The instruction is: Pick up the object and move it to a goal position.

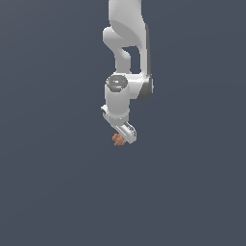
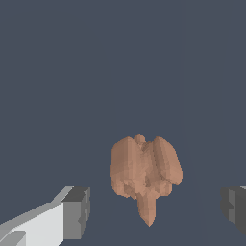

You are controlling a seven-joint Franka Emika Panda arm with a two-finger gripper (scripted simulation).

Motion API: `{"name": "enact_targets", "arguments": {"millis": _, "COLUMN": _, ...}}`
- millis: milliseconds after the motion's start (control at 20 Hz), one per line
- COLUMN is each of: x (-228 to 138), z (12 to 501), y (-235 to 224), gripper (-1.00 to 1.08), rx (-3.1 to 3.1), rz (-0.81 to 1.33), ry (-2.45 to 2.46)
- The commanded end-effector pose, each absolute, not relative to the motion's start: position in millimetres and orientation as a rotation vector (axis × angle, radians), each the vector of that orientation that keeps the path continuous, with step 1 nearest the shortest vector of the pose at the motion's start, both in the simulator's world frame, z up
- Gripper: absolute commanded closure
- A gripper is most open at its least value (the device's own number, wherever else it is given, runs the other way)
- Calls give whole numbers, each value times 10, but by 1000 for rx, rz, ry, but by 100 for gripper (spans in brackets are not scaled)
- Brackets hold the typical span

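The object [image 2: 144, 175] is a small knobbly reddish-brown blob resting on the dark grey surface. In the exterior view the object [image 1: 117, 140] peeks out just under the white arm's hand, at its left side in that view. My gripper [image 2: 154, 211] is open, its two grey fingertips [image 2: 77, 211] set wide on either side of the object with gaps to each. Neither pad touches it. In the exterior view the gripper [image 1: 123, 138] hangs low over the object, and the fingers are mostly hidden by the hand.
A flat dark grey surface [image 1: 53, 182] fills both views. The white arm [image 1: 127, 57] rises from the hand toward the top of the exterior view.
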State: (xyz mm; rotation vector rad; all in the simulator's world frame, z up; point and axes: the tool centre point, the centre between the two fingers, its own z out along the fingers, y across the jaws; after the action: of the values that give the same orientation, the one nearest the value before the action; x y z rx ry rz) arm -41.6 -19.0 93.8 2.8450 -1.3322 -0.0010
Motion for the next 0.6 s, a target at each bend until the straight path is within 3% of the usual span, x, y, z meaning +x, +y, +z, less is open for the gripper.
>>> {"name": "enact_targets", "arguments": {"millis": 0, "x": -415, "z": 935, "y": -191, "gripper": -92, "rx": 2845, "rz": -1, "ry": -1332}}
{"name": "enact_targets", "arguments": {"millis": 550, "x": -428, "z": 536, "y": -193, "gripper": -92, "rx": 2842, "rz": 0, "ry": -1339}}
